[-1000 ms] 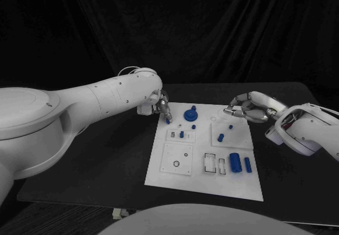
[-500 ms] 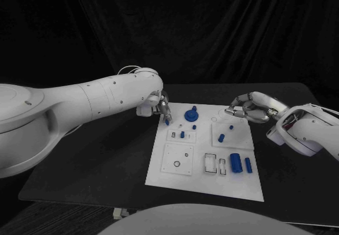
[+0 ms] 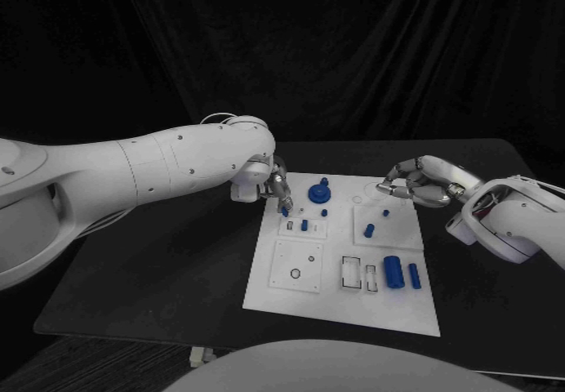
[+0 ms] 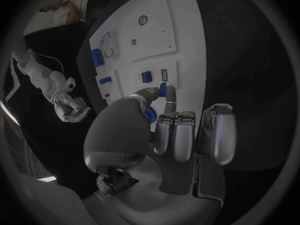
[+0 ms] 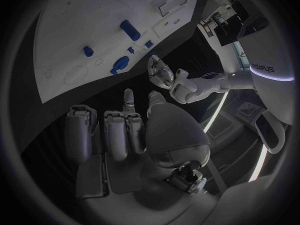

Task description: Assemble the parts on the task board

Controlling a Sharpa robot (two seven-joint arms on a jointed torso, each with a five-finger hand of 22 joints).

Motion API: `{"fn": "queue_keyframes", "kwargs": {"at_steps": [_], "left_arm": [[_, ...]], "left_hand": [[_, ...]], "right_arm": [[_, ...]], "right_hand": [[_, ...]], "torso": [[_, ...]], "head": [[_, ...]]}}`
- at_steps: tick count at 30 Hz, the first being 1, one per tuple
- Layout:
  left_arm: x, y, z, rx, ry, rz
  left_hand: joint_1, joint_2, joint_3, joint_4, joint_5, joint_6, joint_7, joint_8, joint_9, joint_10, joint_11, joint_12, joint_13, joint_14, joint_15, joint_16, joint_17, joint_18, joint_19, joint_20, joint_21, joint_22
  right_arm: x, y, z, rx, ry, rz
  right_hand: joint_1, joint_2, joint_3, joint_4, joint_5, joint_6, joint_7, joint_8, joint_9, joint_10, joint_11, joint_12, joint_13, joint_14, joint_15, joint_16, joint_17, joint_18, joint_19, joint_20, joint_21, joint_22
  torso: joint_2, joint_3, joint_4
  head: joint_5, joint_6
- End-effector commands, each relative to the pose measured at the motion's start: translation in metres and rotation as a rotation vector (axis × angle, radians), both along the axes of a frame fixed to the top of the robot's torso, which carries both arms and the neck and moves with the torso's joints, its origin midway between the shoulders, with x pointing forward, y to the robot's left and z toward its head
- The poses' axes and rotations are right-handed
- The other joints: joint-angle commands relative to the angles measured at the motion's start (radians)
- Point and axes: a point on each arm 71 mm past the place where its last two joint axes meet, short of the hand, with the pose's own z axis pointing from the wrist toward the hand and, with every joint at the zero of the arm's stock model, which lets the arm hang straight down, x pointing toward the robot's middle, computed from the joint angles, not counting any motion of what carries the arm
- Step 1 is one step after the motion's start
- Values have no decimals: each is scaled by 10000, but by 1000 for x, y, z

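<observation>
Black table [image 3: 165, 269] under white task board [image 3: 335, 302]. Left hand [image 3: 273, 184] over board's far left corner, thumb and fingertip pinching small blue peg [image 4: 162, 89]; other fingers curled. Right hand [image 3: 415, 182] at board's far right edge, fingers curled in, nothing held. Blue parts on board: knob [image 3: 318, 193], two cylinders [image 3: 393, 271].

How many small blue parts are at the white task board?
9: a round knob at the far edge, a small peg behind it, a piece pinched by the left hand, four small pegs mid-board, two cylinders front right. More may be hidden.
</observation>
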Motion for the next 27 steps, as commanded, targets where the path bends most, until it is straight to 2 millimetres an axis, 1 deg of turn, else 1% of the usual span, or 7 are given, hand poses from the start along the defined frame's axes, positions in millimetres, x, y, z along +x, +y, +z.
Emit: {"fn": "queue_keyframes", "kwargs": {"at_steps": [1,4,7,11,17,22,27], "left_arm": [[-3,-3,2,-144,-23,390],[-5,-6,3,-289,-124,389],[-6,-8,2,-393,-187,402],[-8,-10,-2,-428,-169,425],[-10,-10,-7,-433,-313,432],[-12,-10,-13,-265,-655,266],[-14,-8,-17,-179,-735,251]], "left_hand": [[-57,80,1301,-1240,-10,43,-45,55,29,1040,-1,35,2630,1056,-30,26,2635,73,129,-14,-16,1640],[-68,93,1315,-1239,-12,38,-46,58,36,1040,-1,35,2630,1056,-30,26,2635,75,126,-15,-24,1636],[-80,115,1340,-1241,-11,22,-45,60,46,1040,-2,35,2630,1056,-30,26,2635,74,130,-15,-20,1640],[-86,131,1360,-1245,-13,3,-42,60,55,1040,0,35,2630,1056,-29,26,2635,79,119,-15,-42,1629],[-96,143,1377,-1254,-36,-25,-37,60,67,1040,6,35,2630,1056,-27,26,2635,86,105,-14,-72,1613],[-110,139,1378,-1259,-65,-34,-35,66,78,1040,8,35,2630,1056,-25,26,2635,85,107,-13,-71,1615],[-127,146,1382,-1257,-95,-33,-36,75,88,1040,9,35,2630,1056,-24,26,2635,80,119,-12,-52,1628]], "right_arm": [[0,-1,-3,-84,168,-121],[-1,0,-4,-71,159,-119],[-1,0,-4,-59,160,-114],[-2,-1,-5,-46,148,-123],[-2,-1,-5,-31,129,-138],[-2,0,-5,8,59,-135],[-3,0,-6,14,62,-135]], "right_hand": [[2,83,-49,1,-24,-1,25,-7,-4,1077,44,26,2635,871,58,-57,2027,100,373,42,-52,2173],[11,86,-52,-2,-21,-20,27,-18,-10,1077,45,26,2635,863,58,-70,2002,107,359,41,-78,2164],[11,86,-52,-2,-21,-20,27,-18,-10,1077,45,26,2635,863,58,-70,2002,107,359,41,-78,2164],[23,88,-52,-5,-15,-38,30,-29,-15,1077,46,26,2635,857,58,-81,1981,110,352,41,-92,2159],[32,86,-54,-8,-12,-53,31,-37,-20,1077,46,26,2635,854,57,-85,1973,110,351,41,-95,2158],[45,82,-56,-13,-6,-65,33,-45,-23,1077,46,26,2635,854,57,-86,1973,110,351,40,-96,2158],[55,80,-56,-16,-2,-72,33,-49,-26,1077,46,26,2635,854,57,-86,1973,112,347,40,-104,2155]], "torso": [[-30,28,-11],[-61,43,-10],[-64,40,-17],[-86,53,-24],[-150,87,-21],[-166,81,-22],[-146,79,-17]], "head": [[36,1],[27,1],[32,1],[31,1],[70,1],[36,1],[57,1]]}}
